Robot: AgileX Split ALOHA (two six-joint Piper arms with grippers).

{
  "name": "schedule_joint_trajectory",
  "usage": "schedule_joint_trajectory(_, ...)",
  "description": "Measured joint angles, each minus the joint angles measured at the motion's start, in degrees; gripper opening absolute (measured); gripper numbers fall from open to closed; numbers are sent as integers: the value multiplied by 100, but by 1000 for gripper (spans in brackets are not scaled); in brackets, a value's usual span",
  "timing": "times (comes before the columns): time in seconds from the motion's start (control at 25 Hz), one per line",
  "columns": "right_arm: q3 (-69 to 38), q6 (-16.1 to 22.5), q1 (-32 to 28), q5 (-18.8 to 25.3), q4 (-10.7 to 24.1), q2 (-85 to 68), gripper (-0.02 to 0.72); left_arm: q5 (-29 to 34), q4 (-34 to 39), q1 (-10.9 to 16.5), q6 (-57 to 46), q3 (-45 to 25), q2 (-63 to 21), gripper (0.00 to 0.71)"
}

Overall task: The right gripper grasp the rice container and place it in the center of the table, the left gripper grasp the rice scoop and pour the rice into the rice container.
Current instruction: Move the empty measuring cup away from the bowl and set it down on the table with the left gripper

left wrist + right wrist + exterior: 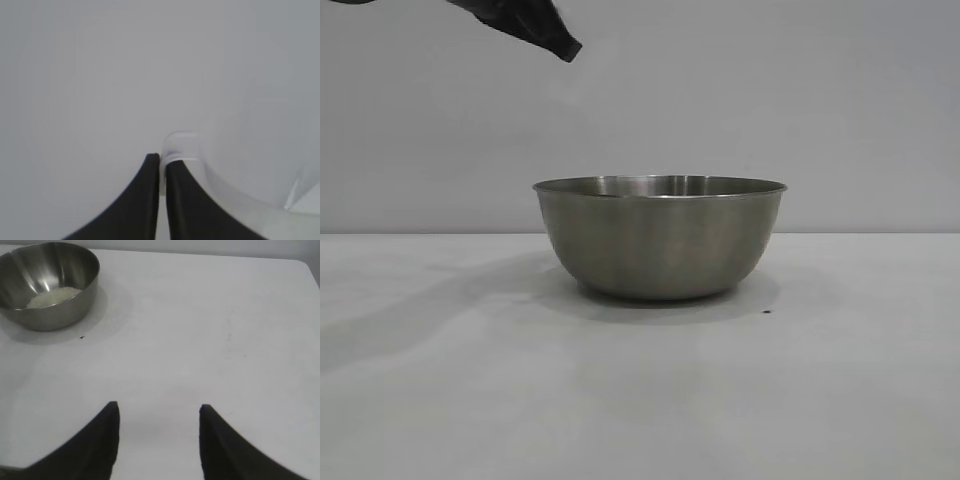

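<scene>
The rice container (660, 240) stands upright on the white worktop (640, 400), about in the middle of the exterior view. In the right wrist view a small flat heap of rice (52, 296) lies on the bottom of the container.

The left pincer (555, 40) is high above the worktop, at the upper left of the exterior view, above and to the left of the container's rim and well apart from it; only its dark tip shows there. In the left wrist view its two fingers (135, 205) are pressed together on a thin clear plastic tab, the handle of the rice scoop (182, 150). The clear body of the scoop continues to one side of the fingers. I cannot tell if any rice is inside the scoop.

The right pincer (159, 412) is well above the bare worktop, its two fingers apart with nothing between them. The container is well away from it, far ahead and off to one side, near the far edge of the worktop.
</scene>
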State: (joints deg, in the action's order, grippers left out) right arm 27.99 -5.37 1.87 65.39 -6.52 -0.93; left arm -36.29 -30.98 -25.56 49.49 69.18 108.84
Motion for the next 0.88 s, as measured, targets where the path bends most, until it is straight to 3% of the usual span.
schedule_joint_trajectory(0.12, 0, 0, 0, 0, 0, 0, 315, 130, -251, 87, -122, 0, -78, 0)
schedule_joint_trajectory(0.4, 0, 0, 0, 0, 0, 0, 315, 699, -285, 734, -680, -14, -150, 0)
schedule_joint_trajectory(0.56, 0, 0, 0, 0, 0, 0, 315, 839, -183, 862, -842, -14, -150, 0)
schedule_joint_trajectory(0.76, 0, 0, 0, 0, 0, 0, 315, 1180, 536, 1216, -2031, -49, -150, 0)
schedule_joint_trajectory(0.88, 0, 0, 0, 0, 0, 0, 315, 1231, 1357, 1534, -3005, -196, -150, 0)
